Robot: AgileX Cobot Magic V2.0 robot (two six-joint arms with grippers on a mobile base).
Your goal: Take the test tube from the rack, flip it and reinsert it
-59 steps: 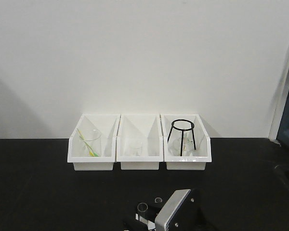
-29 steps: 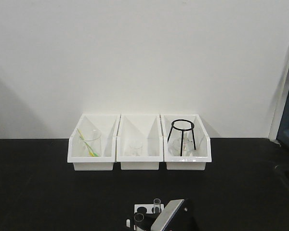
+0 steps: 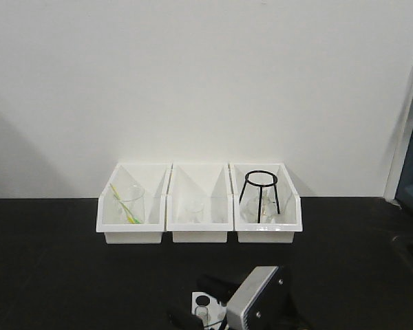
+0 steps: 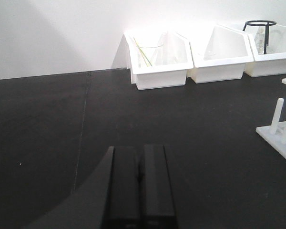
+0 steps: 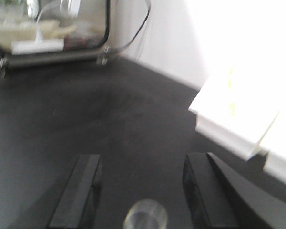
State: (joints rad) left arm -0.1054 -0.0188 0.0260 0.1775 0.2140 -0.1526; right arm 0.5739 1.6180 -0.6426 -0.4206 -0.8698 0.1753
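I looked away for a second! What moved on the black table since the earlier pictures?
The right arm's gray wrist swung over the rack, first down-left, then back up. Its right gripper is open, with a glass tube between the fingers, not gripped. The rack is still partly hidden. The three white bins and the shut left gripper stayed put.

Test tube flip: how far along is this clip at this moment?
Nearly finished: the tube looks flipped and back in the rack. The right gripper is open, its fingers either side of the test tube, whose rim shows between them; contact is unclear. The rack sits at the arm. The left gripper is shut, idle. Only drawing the right arm away remains.
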